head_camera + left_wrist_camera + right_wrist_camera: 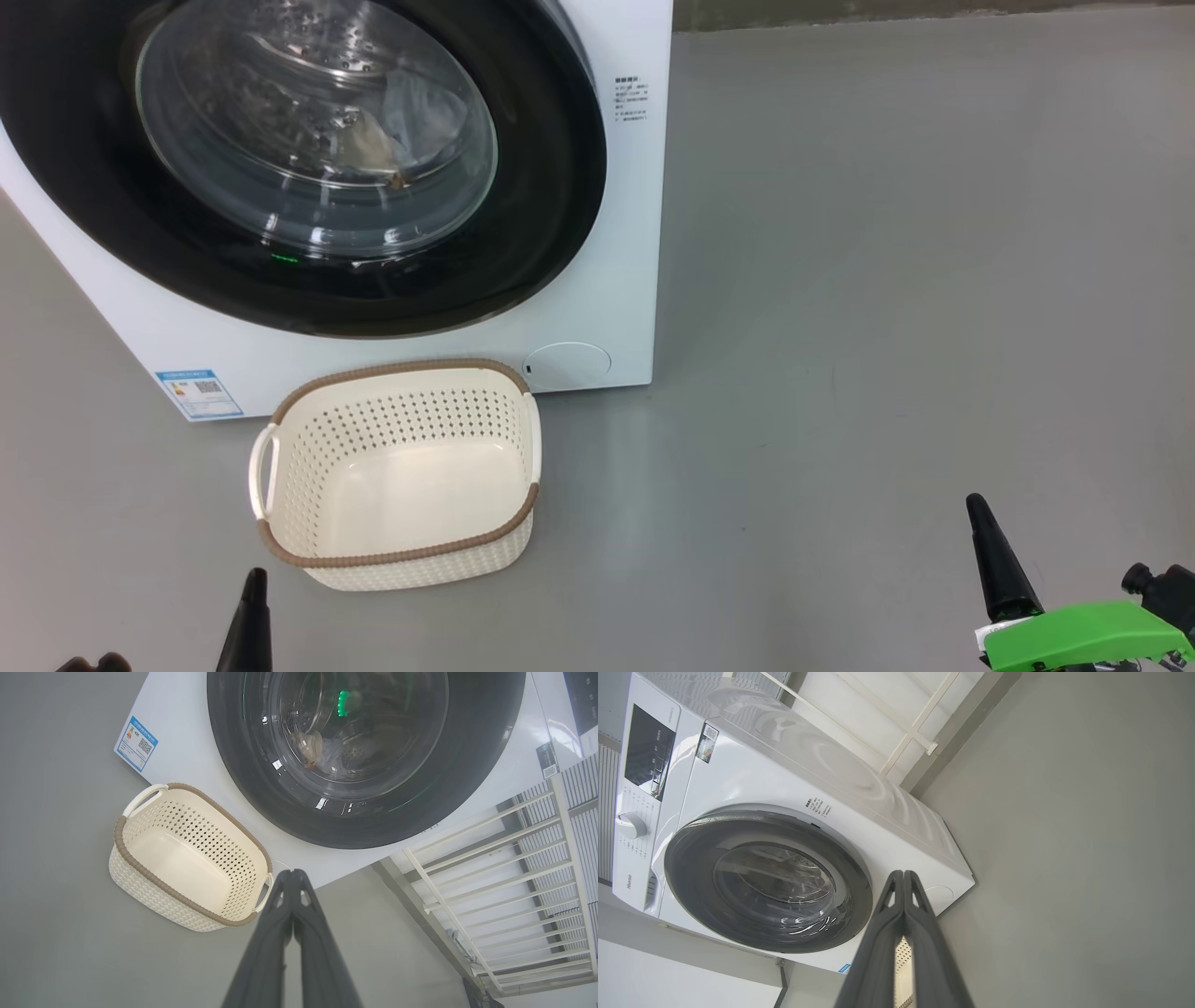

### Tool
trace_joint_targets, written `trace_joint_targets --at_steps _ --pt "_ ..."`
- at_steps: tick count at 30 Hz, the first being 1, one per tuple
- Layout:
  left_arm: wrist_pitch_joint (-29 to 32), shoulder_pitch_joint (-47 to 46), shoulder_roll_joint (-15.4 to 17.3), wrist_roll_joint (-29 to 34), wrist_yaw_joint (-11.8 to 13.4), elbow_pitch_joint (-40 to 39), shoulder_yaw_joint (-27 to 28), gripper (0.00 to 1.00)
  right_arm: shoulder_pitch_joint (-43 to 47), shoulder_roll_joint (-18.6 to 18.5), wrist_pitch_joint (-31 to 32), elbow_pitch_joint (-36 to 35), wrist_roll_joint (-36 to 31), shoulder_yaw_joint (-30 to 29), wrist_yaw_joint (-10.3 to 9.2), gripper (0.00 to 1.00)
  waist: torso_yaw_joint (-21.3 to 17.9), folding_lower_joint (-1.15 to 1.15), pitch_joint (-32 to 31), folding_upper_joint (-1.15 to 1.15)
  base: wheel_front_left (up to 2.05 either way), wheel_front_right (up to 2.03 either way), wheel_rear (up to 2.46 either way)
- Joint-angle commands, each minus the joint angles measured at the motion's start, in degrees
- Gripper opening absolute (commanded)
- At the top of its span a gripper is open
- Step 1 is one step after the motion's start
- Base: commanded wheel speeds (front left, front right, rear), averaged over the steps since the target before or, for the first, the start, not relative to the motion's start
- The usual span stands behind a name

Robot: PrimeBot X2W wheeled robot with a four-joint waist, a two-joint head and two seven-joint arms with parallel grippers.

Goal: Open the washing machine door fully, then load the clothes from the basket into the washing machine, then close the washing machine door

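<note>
Fingers of the left gripper (293, 873) are pressed together tip to tip with nothing between them, and the right gripper (903, 873) is closed the same way, also empty. In the head view the left one pokes up at the near left and the right one at the near right, beside a green part (1083, 635) on its arm. Both hang over the grey floor (887, 327), apart from everything else.

At the far left stands the washing machine (621, 280), its round black door (532, 233) shut flat against the front. Through the door's glass, clothes (411, 112) lie inside the steel drum, a pale piece and a cream piece. A blue sticker (199, 394) sits at the machine's lower left corner and a round cap (567, 364) at its lower right.

The basket (392, 369) stands on the floor just in front of the machine, below the door, its cream bottom bare. It is nearer the left gripper than the right.
</note>
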Motion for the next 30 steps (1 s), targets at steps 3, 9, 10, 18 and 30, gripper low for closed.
trace_joint_targets --at_steps 3,9,10,18,30 --pt "0.68 -2.76 1.16 -3.2 -0.57 -0.55 1.37 0.0 -2.75 -0.15 0.79 -1.15 3.01 0.22 -0.2 0.0 -0.04 -0.01 -0.06 0.0 0.0 0.0 0.0" --pt "1.68 -3.52 1.25 -7.16 -0.87 0.11 1.56 0.0 -3.0 -0.04 1.82 -0.97 6.75 -0.02 -0.22 0.0 -0.1 -0.01 -0.16 0.0 0.0 0.0 0.0" --pt "1.85 -3.64 1.26 -7.82 -0.92 0.22 1.59 0.0 -3.05 -0.02 1.99 -0.94 7.37 -0.06 -0.22 0.0 -0.12 -0.01 -0.18 0.0 0.0 0.0 0.0" --pt "3.18 -4.64 1.36 -13.01 -1.32 1.1 1.87 0.0 -3.38 0.13 3.34 -0.7 12.28 -0.37 -0.24 0.0 -0.21 -0.01 -0.31 0.0 0.0 0.0 0.0" --pt "5.22 -6.15 1.49 -20.84 -1.92 2.42 2.31 0.0 -3.9 0.36 5.39 -0.34 19.71 -0.85 -0.27 0.0 -0.34 -0.01 -0.52 0.0 0.0 0.0 0.0"
